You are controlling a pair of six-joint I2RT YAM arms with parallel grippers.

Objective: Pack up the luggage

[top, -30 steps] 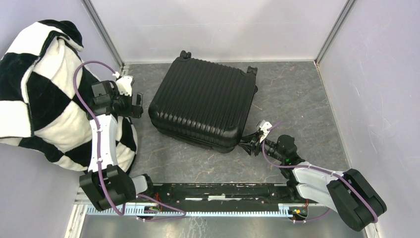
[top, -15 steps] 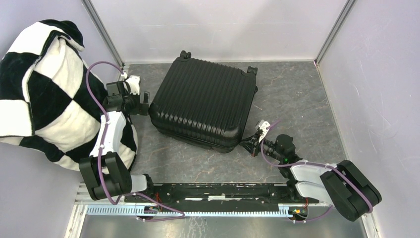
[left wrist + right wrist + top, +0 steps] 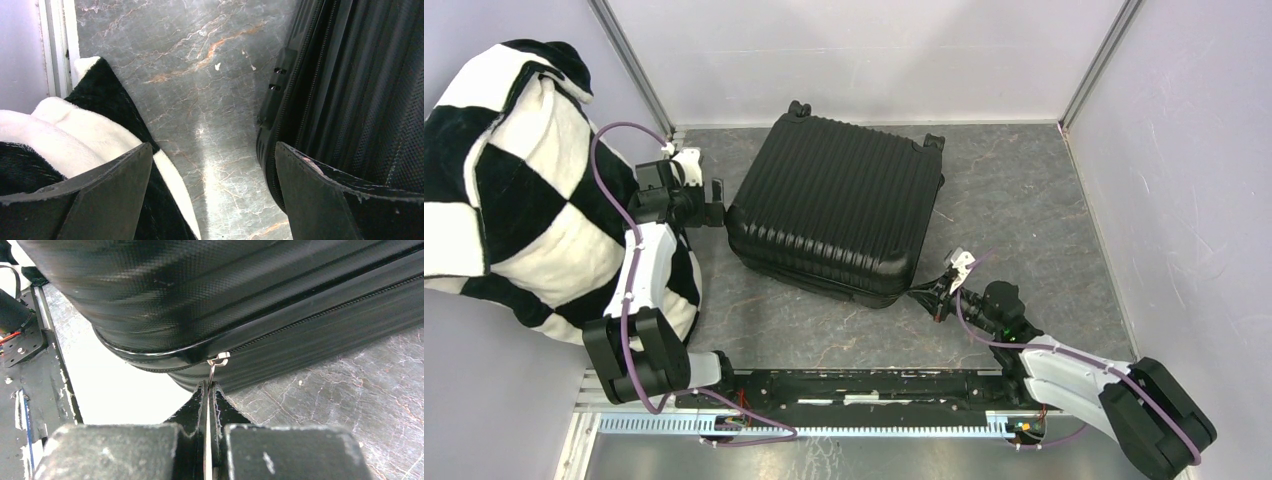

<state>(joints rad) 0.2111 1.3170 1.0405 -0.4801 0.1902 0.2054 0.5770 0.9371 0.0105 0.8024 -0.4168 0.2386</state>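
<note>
The luggage (image 3: 839, 205), a black ribbed hard-shell suitcase, lies closed and flat on the grey marbled floor, its wheels toward the back wall. My right gripper (image 3: 924, 292) sits at its near right corner, shut on the thin metal zipper pull (image 3: 212, 372), which hangs from the zip line in the right wrist view. At the suitcase's left end my left gripper (image 3: 716, 203) stands open, one finger (image 3: 320, 195) against the ribbed shell (image 3: 360, 85), the other over the blanket. Nothing is between the left fingers.
A black-and-white checkered blanket (image 3: 504, 170) is heaped at the left wall, its edge (image 3: 100, 125) beside the left gripper. Pale walls close in the back and both sides. The arms' base rail (image 3: 864, 385) runs along the near edge.
The right gripper has shut on the zipper pull and drawn slightly back toward the near edge. The left gripper has moved right, up to the suitcase's left end.
</note>
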